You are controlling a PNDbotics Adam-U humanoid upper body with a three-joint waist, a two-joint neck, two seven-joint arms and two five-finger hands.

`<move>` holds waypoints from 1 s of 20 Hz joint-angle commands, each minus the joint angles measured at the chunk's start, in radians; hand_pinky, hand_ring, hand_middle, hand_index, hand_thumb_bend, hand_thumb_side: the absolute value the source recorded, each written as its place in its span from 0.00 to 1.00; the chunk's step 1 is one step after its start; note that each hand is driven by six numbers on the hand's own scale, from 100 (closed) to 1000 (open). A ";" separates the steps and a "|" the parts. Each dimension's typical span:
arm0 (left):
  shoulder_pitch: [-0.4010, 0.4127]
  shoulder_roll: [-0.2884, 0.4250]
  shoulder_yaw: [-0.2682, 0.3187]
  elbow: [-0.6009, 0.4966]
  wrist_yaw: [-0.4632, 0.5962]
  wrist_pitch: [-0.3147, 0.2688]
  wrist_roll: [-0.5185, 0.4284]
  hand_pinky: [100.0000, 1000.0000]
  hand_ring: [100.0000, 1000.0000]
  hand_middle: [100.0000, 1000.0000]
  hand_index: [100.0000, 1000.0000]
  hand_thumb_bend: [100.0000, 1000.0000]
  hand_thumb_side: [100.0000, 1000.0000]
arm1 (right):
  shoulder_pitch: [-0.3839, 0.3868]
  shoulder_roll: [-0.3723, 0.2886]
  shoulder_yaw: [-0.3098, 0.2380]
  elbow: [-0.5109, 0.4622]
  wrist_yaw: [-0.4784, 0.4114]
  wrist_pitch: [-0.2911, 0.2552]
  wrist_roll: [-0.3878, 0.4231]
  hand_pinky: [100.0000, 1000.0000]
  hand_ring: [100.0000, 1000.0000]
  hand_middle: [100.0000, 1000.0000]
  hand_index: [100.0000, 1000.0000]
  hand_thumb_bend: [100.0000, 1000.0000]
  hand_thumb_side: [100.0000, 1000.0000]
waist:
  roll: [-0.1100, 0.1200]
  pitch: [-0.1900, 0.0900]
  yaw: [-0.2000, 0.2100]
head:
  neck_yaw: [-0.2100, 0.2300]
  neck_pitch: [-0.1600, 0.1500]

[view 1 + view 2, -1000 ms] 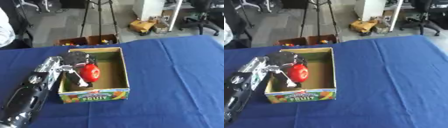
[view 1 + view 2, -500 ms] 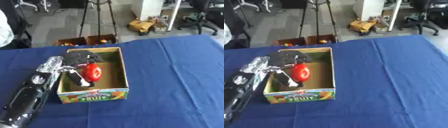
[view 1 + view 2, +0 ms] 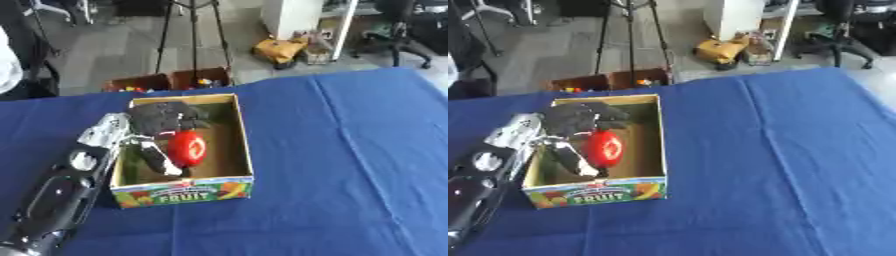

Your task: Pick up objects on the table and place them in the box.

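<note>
A black robotic left hand [image 3: 162, 120] reaches from the tabletop's near left corner into an open cardboard fruit box [image 3: 234, 131] on the blue-clothed table [image 3: 350, 165]. A red round fruit [image 3: 187, 148] sits inside the box, about midway along it, loose between thumb and straightened fingers. Compared with a second ago, the fruit sits a little lower and deeper in the box, so the placing looks nearly finished, with the fruit already released. The right hand is out of view.
</note>
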 commanded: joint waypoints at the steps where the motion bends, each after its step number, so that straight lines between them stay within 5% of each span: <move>1: -0.029 0.011 0.018 -0.035 -0.012 0.029 0.033 1.00 1.00 1.00 1.00 0.46 1.00 | -0.009 -0.013 0.001 -0.015 -0.006 -0.004 -0.003 0.67 0.78 0.53 0.78 0.00 0.78 | -0.003 -0.019 -0.002 | 0.003 -0.010; 6: -0.030 0.011 0.018 -0.035 -0.008 0.034 0.033 1.00 1.00 1.00 1.00 0.19 0.44 | -0.009 -0.013 0.000 -0.015 -0.008 -0.002 -0.003 0.67 0.78 0.53 0.78 0.00 0.77 | -0.003 -0.021 -0.002 | 0.005 -0.010; 9: -0.028 0.010 0.017 -0.029 -0.017 0.034 -0.001 1.00 1.00 1.00 1.00 0.10 0.30 | -0.009 -0.012 0.000 -0.015 -0.009 -0.002 -0.003 0.67 0.78 0.53 0.78 0.00 0.77 | -0.002 -0.020 -0.005 | 0.007 -0.013; 11: -0.028 0.009 0.018 -0.029 -0.021 0.032 -0.018 1.00 1.00 1.00 1.00 0.15 0.34 | -0.010 -0.012 0.000 -0.015 -0.009 -0.002 -0.003 0.67 0.78 0.53 0.78 0.00 0.77 | -0.002 -0.018 -0.007 | 0.010 -0.015; 13: -0.029 0.009 0.019 -0.034 -0.032 0.037 -0.020 1.00 1.00 1.00 1.00 0.50 0.72 | -0.011 -0.011 0.000 -0.015 -0.009 -0.002 -0.002 0.67 0.78 0.53 0.78 0.00 0.77 | -0.001 -0.016 -0.011 | 0.013 -0.019; 16: -0.027 0.008 0.024 -0.042 -0.065 0.069 0.010 1.00 1.00 1.00 1.00 0.62 0.95 | -0.013 -0.010 0.001 -0.015 -0.009 -0.003 -0.001 0.67 0.78 0.53 0.78 0.00 0.76 | 0.000 -0.012 -0.015 | 0.016 -0.024; 17: -0.028 0.009 0.025 -0.043 -0.075 0.078 0.024 1.00 1.00 1.00 1.00 0.65 0.96 | -0.013 -0.009 0.001 -0.015 -0.009 -0.002 0.000 0.67 0.78 0.53 0.78 0.00 0.76 | 0.001 -0.012 -0.016 | 0.016 -0.023; 19: -0.028 0.011 0.025 -0.042 -0.104 0.093 0.042 1.00 1.00 1.00 1.00 0.60 0.80 | -0.012 -0.009 0.000 -0.015 -0.009 -0.001 0.000 0.67 0.78 0.52 0.78 0.00 0.75 | 0.002 -0.012 -0.015 | 0.015 -0.022; 20: -0.027 0.011 0.026 -0.037 -0.120 0.096 0.043 1.00 1.00 1.00 1.00 0.49 0.63 | -0.013 -0.009 0.001 -0.015 -0.009 0.000 0.000 0.67 0.78 0.52 0.78 0.00 0.75 | 0.003 -0.012 -0.015 | 0.014 -0.022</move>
